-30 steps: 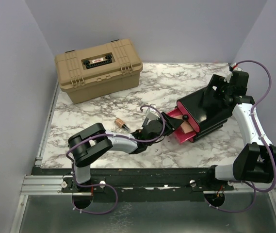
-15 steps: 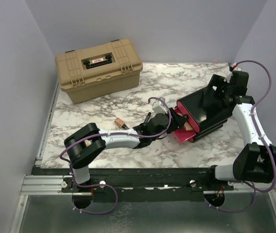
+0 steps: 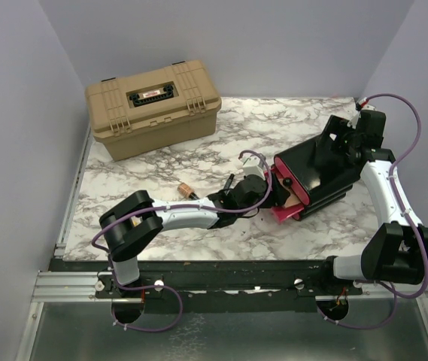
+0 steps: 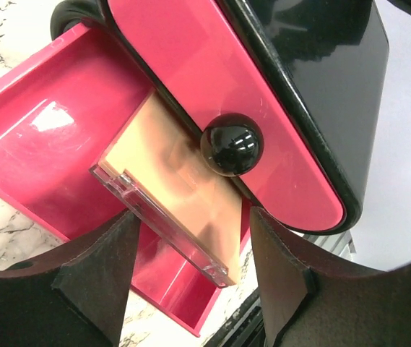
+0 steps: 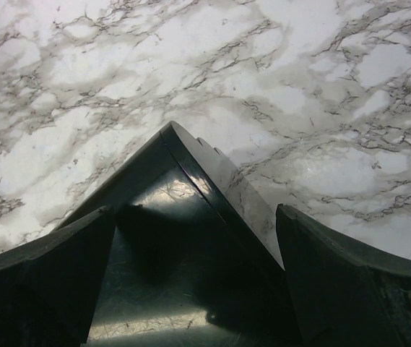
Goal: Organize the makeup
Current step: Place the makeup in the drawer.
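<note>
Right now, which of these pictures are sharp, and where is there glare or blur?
Top external view: even, soft light, everything sharp. Left wrist view: white glare on the pink drawer and black knob; the near fingers look slightly soft. Right wrist view: marble table crisp, black box dim, faintly shiny.

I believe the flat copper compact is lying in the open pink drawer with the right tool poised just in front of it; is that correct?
Not quite: the left tool, open, is poised in front of the compact in the open pink drawer, as the left wrist view shows; the right tool is open at the back of the black box.
</note>
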Available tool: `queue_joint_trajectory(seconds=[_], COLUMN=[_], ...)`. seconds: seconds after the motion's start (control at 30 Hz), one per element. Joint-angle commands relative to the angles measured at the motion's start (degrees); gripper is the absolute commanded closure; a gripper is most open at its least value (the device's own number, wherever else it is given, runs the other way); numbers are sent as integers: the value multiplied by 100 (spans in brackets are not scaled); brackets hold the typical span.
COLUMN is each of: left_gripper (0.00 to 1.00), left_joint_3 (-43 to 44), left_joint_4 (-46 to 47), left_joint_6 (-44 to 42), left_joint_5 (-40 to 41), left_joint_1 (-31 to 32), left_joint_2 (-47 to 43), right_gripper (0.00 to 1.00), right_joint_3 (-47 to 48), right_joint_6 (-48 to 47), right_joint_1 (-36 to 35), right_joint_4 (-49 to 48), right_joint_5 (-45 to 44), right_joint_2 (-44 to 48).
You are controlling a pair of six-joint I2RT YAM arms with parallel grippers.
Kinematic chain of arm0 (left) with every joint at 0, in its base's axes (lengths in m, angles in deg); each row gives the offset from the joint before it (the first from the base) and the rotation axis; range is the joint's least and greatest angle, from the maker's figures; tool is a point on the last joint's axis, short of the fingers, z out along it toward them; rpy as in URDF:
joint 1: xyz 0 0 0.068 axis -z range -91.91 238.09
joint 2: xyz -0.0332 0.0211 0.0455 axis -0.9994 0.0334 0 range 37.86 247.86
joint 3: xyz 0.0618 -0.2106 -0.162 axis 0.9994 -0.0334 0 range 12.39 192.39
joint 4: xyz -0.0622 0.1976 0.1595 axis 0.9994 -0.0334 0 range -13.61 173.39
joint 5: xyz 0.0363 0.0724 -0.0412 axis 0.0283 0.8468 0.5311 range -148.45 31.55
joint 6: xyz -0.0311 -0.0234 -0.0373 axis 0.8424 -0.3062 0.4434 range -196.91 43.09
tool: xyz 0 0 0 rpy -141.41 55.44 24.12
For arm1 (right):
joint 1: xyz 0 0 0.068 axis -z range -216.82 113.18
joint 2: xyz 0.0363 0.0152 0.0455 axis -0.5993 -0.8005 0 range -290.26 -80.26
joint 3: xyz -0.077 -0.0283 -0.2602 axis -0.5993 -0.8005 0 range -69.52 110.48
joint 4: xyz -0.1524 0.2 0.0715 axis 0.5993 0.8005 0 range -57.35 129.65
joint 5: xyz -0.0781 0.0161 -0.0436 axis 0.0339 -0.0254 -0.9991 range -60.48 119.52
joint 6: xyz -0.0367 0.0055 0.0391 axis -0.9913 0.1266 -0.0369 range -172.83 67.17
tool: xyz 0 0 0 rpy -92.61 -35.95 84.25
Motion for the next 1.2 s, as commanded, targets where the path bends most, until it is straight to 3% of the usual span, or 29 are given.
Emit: queue_joint_trajectory(seconds=[0.0, 0.17, 0.8, 1.0, 1.17], left_gripper=[35, 35, 35, 35, 35], left_joint_3=[255, 712, 936, 795, 201], left_joint_4=[-300, -853, -1742, -1728, -1408], left_joint_6=[-542, -825, -1311, -1529, -1621], left_joint_5=[-335, -472, -345, -439, 161], left_joint_1=[32, 28, 11, 10, 10], left_joint_2=[-144, -7, -357, -798, -1491], right_gripper=[2, 2, 2, 2, 2], right_joint_3=[-162, -188, -226, -192, 190], right_joint_6=[164, 162, 171, 188, 110], right_joint_1=[-59, -59, -59, -59, -63], right_joint_4=[336, 345, 337, 301, 438], right_joint_5=[228, 277, 337, 356, 226], right_joint_2=[85, 63, 62, 64, -56])
